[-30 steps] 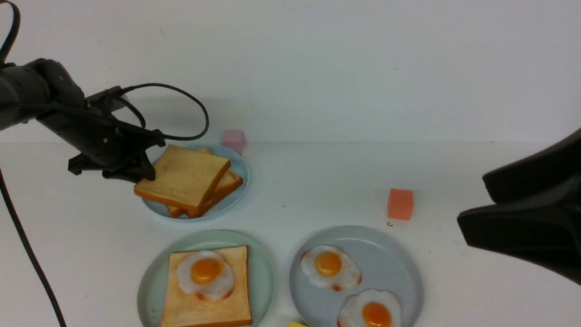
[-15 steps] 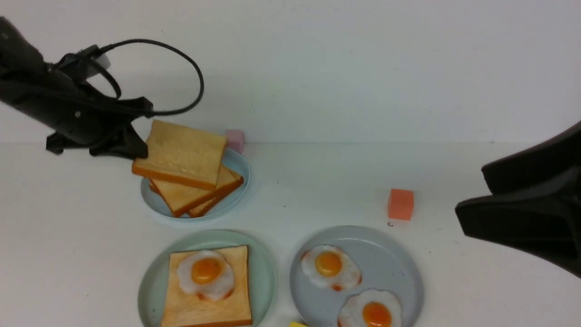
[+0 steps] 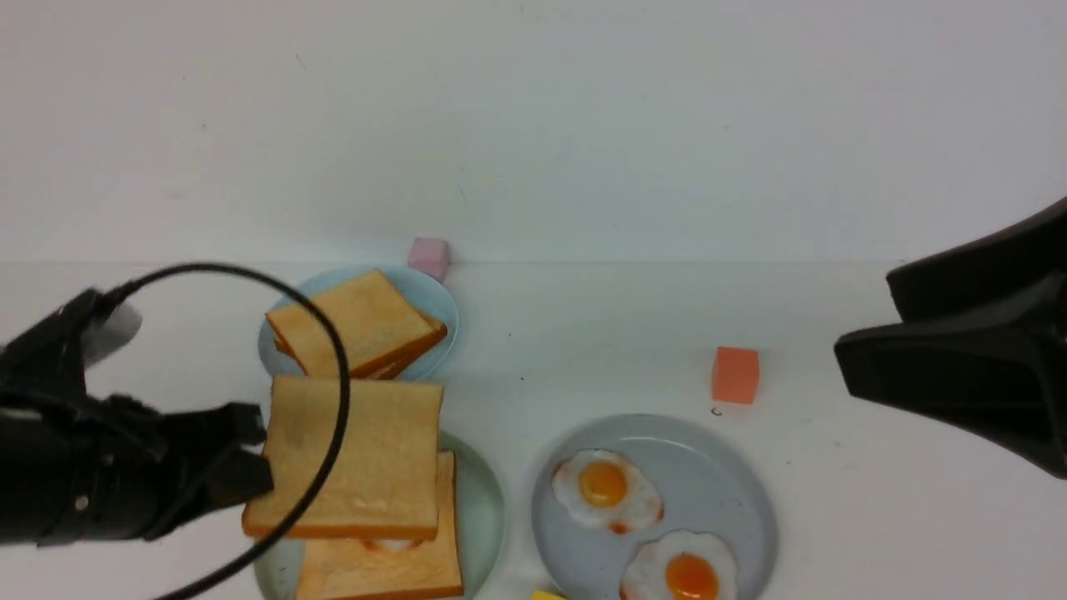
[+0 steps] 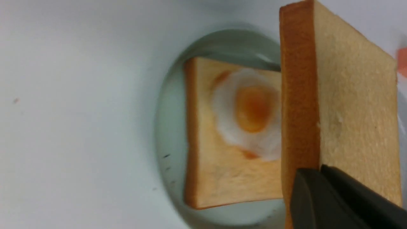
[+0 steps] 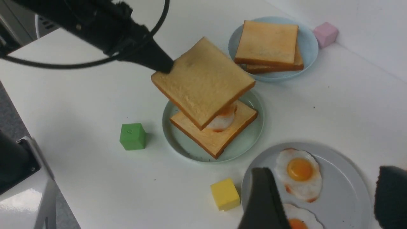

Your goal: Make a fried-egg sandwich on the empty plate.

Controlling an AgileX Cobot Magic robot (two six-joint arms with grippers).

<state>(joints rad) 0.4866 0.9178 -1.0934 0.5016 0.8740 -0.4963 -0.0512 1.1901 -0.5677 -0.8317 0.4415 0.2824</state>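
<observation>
The pale mint-green plate point(image 3: 488, 500) holds a toast slice point(image 5: 219, 136) with a fried egg point(image 5: 222, 119) on it. A second toast slice point(image 3: 358, 450) hangs roughly level a little above them and covers most of the egg in the front view. My left gripper point(image 3: 254, 467) is shut on that slice's left edge. The left wrist view shows the held toast slice's flat face and crust, with the fried egg point(image 4: 251, 111) beneath it. My right gripper point(image 5: 326, 171) is open and empty, hovering to the right of the grey plate point(image 5: 343, 178).
A light-blue plate point(image 3: 442, 304) at the back carries two stacked toast slices point(image 3: 358, 325). The grey plate point(image 3: 717, 475) holds two fried eggs point(image 3: 604, 487). Cubes lie about: orange point(image 3: 735, 375), pink point(image 3: 429, 254), green point(image 5: 133, 136), yellow point(image 5: 225, 194).
My left gripper lifted a toast slice off the light-blue plate and carried it toward the near side, over the mint-green plate. The right arm has hardly moved.
</observation>
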